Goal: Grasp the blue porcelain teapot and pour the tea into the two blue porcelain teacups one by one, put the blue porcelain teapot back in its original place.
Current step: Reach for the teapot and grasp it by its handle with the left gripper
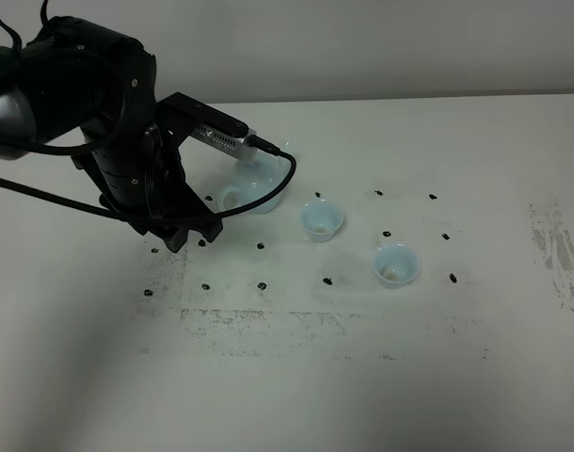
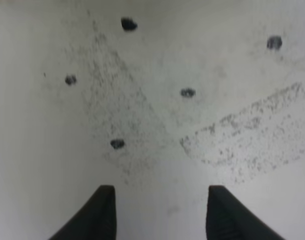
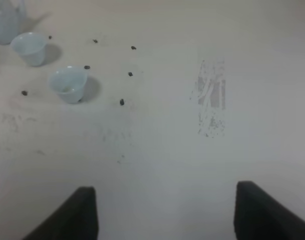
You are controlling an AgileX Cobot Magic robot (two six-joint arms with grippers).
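**Teapot waits beside an empty tool**

The teapot (image 1: 256, 184) stands on the white worktop (image 1: 438, 377), half hidden behind the left arm. What looks like its loop handle faces that arm, probably for an easy grip. The left tool (image 2: 161, 200) hangs near it, prongs spread over bare, scuffed surface, pinching nothing. The right tool (image 3: 165, 200) is spread and empty too. One cup (image 1: 322, 220) and a second cup (image 1: 395, 265) — glossy, pale blue, bowl-shaped — sit beyond the pot, within pouring reach.
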